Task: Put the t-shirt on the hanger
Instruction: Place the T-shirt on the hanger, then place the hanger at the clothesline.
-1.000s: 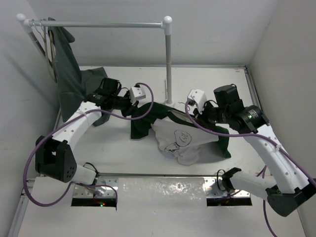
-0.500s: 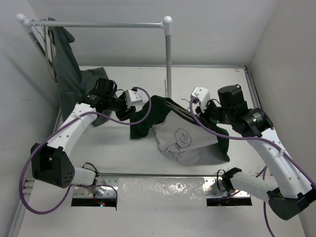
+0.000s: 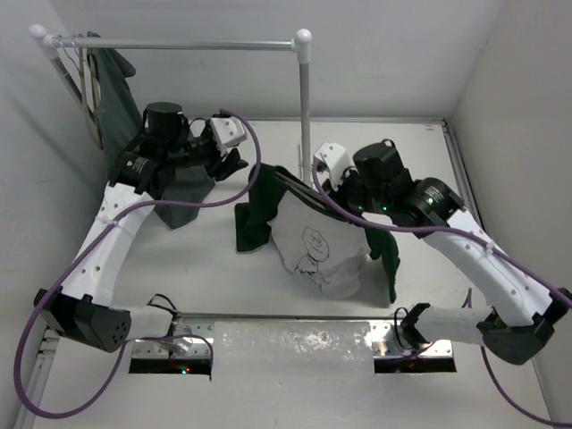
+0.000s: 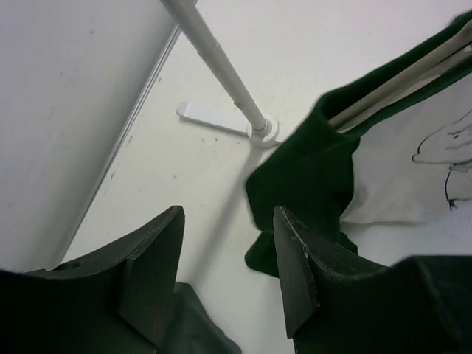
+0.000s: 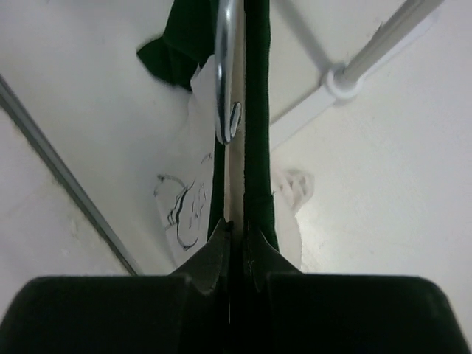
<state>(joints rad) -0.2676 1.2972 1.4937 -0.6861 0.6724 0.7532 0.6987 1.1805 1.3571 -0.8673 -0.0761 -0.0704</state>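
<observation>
Hanger (image 5: pixel 234 184) edge pinched in right tool (image 5: pixel 237 230); left tool (image 4: pixel 230 217) gaping, free.

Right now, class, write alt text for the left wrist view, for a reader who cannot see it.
The left gripper, black fingers open and empty, fills the bottom. Beyond it, at right, is the dark green t-shirt with a white printed panel, pale bars of the hanger under its edge; a white rack pole stands on the table.
</observation>
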